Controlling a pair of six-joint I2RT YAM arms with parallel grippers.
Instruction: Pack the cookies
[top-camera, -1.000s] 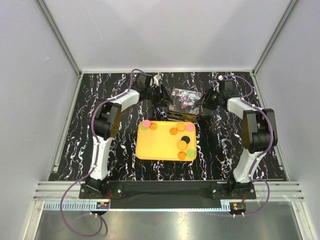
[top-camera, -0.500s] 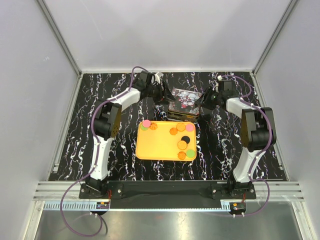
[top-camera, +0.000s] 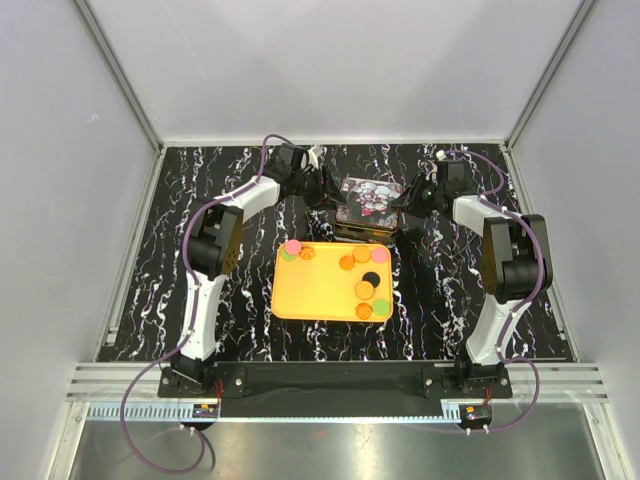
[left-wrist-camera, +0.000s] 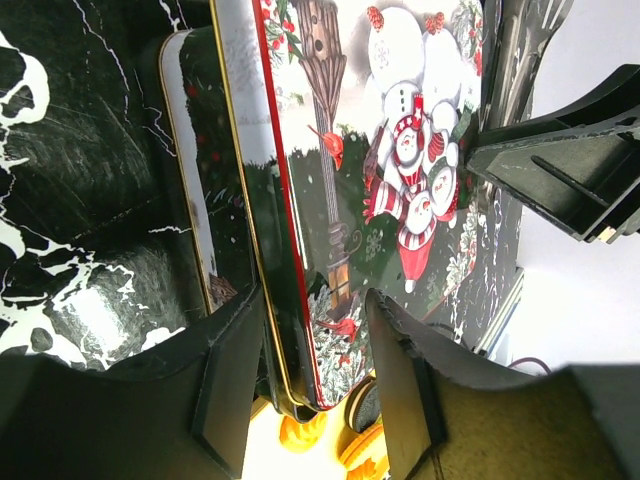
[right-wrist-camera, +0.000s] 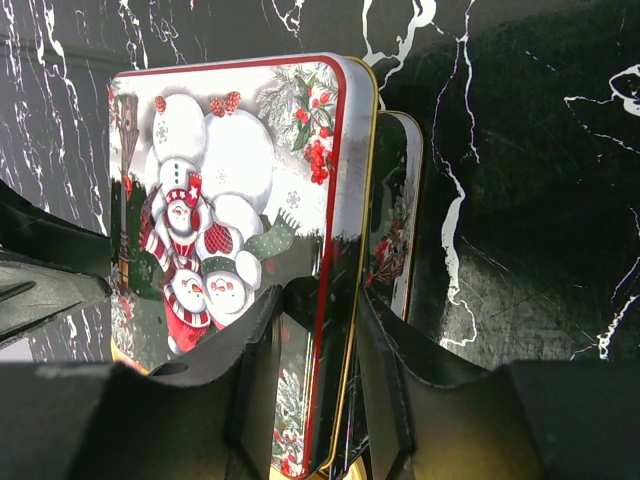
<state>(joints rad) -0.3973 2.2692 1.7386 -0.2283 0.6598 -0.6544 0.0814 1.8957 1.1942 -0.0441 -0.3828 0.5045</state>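
Top external shows the left fingers (left-wrist-camera: 230, 400) straddling the snowman tin lid (top-camera: 372, 193) at its left rim, grip impossible to tell; cookies (top-camera: 362, 255) lie scattered on the orange tray (top-camera: 315, 290) just nearer the bases; the right fingers (right-wrist-camera: 250, 390) clamp the lid's right rim.
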